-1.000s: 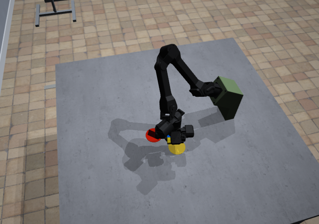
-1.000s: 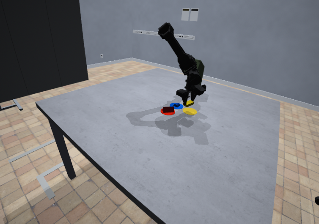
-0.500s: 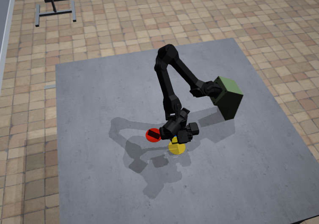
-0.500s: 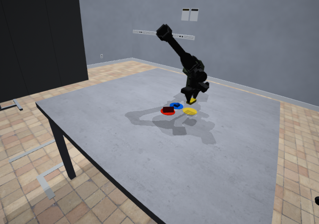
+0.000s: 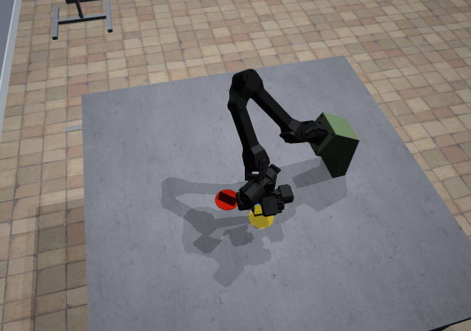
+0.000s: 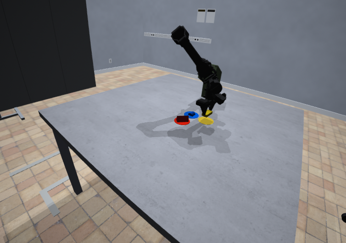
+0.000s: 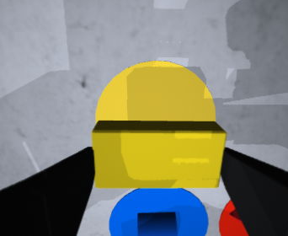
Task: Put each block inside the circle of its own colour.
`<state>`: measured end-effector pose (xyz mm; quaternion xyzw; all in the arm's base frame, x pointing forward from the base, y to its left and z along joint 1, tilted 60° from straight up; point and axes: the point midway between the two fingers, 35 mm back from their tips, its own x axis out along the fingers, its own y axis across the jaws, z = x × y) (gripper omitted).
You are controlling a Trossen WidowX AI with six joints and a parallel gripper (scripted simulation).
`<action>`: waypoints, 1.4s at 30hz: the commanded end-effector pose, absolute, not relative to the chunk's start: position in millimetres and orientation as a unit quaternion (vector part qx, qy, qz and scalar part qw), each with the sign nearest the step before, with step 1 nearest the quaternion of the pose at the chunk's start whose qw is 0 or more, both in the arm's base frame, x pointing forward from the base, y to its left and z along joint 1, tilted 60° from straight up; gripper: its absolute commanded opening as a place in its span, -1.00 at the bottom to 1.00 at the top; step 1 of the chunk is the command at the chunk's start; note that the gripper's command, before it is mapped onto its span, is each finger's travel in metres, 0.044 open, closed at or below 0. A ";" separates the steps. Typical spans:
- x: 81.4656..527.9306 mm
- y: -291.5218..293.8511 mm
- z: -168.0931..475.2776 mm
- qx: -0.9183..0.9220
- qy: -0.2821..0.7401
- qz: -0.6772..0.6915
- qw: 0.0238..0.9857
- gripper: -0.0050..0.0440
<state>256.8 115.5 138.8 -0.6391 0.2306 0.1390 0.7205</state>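
Observation:
My gripper [image 7: 157, 154] is shut on the yellow block [image 7: 157, 154], held a little above the table at the edge of the yellow circle [image 7: 155, 93]. The held block also shows in the top view [image 5: 258, 210] over the yellow circle [image 5: 260, 220], and in the exterior view [image 6: 208, 112] above the yellow circle [image 6: 205, 120]. The red block [image 5: 227, 197] lies inside the red circle [image 5: 224, 203]. The blue block [image 7: 157, 221] lies inside the blue circle [image 7: 158, 211]; it also shows in the exterior view [image 6: 191, 114].
The arm's green base box [image 5: 335, 143] stands at the table's right side. The three circles sit close together near the table's middle.

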 end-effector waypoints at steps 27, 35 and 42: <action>276.8 115.5 130.2 -0.638 0.226 0.139 0.722 0.22; 286.6 114.1 124.3 -0.639 0.226 0.139 0.722 0.22; 292.0 113.0 121.5 -0.638 0.225 0.139 0.723 0.22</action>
